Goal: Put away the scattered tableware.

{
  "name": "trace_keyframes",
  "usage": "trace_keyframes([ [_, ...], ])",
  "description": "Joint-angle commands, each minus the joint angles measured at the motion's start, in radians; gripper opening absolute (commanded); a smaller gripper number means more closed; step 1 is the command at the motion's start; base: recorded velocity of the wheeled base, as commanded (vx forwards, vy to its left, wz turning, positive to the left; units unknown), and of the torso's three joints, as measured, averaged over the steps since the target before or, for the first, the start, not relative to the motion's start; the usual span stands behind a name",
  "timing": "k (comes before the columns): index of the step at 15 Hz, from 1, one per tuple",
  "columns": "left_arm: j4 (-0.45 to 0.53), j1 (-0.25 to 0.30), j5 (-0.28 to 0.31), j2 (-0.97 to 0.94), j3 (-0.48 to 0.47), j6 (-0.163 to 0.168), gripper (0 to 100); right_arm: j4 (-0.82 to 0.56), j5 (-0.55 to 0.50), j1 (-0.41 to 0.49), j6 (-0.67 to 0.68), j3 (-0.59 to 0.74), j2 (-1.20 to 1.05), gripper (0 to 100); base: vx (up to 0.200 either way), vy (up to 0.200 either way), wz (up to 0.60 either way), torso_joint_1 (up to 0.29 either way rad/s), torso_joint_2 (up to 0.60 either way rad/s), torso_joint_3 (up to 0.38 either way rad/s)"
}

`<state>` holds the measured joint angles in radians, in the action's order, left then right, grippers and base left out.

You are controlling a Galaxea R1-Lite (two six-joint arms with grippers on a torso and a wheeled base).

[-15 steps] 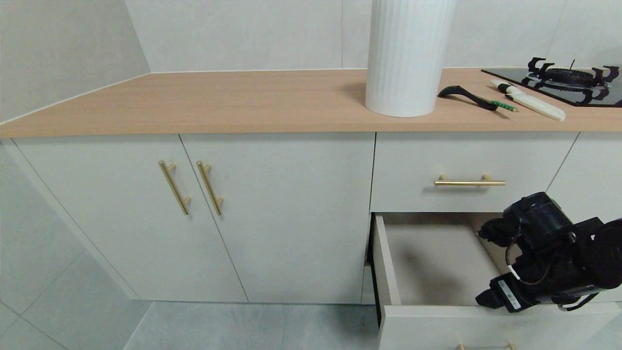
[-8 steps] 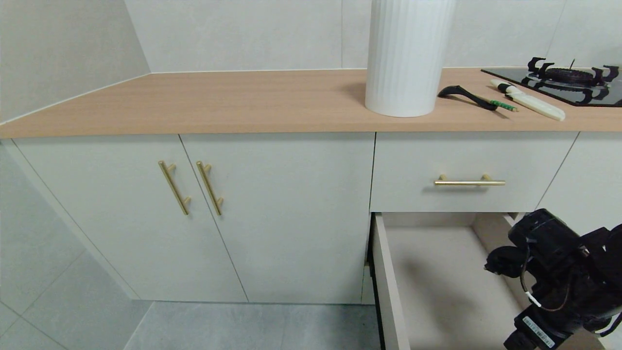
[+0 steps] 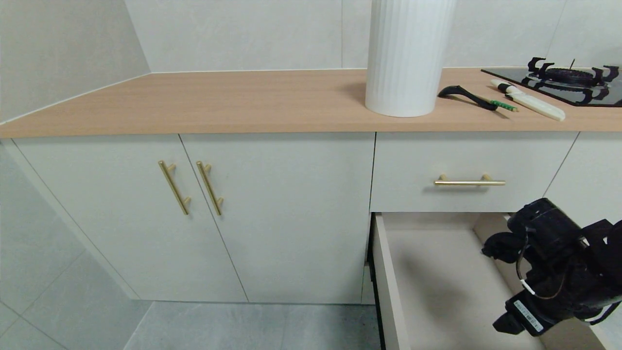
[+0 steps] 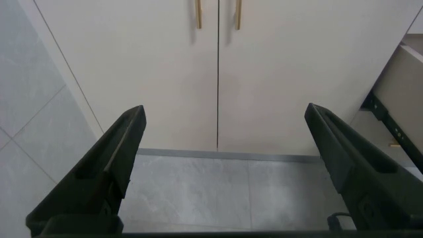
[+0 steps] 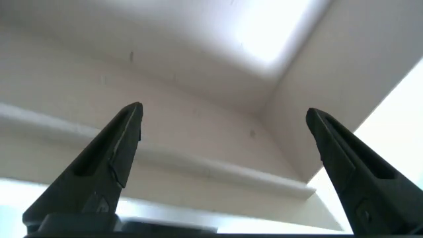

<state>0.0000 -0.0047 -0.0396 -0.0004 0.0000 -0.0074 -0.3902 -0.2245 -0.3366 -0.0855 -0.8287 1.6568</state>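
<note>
Wood-look worktop (image 3: 218,102) along a tiled kitchen wall, with pale cabinets underneath. The scattered tableware is all sitting up top at the right end. There's a black ladle (image 3: 464,94) lying just beside a tall white ribbed vase (image 3: 407,58). A thin green-striped stick (image 3: 504,105) sits right at the ladle's handle end, and honestly I can't tell if it's a separate piece. A cream knife (image 3: 530,103) lies between that and the gas hob (image 3: 571,80), close to the hob's near edge.

Below that end, the upper drawer front with its gold bar handle (image 3: 469,183) is closed. The lower drawer (image 3: 386,277) is pulled well out, with a bare beige floor inside.

The right arm hangs over the right side of that open drawer. The right claw (image 5: 225,119) has its two fingers spread wide, nothing between them, and it looks into an inside corner of the drawer.

The left claw (image 4: 225,119) is spread wide too, holding nothing. It's low down, facing the double cabinet doors (image 4: 218,73) and the grey floor tiles (image 4: 198,192), with the open drawer's side off at the edge.
</note>
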Motion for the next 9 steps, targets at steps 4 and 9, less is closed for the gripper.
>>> trace_keyframes([
  [4, 0.000, 0.000, 0.000, 0.000, 0.000, 0.000, 100, 0.266, -0.006, 0.025, 0.155, -0.033, 0.000, 100, 0.000, 0.000, 0.00, 0.000, 0.00, 0.000],
  [9, -0.002, 0.000, 0.000, 0.000, 0.000, 0.000, 100, 0.404, -0.030, 0.042, 0.161, 0.002, -0.046, 100, 0.000, 0.000, 0.00, 0.000, 0.00, 0.000],
])
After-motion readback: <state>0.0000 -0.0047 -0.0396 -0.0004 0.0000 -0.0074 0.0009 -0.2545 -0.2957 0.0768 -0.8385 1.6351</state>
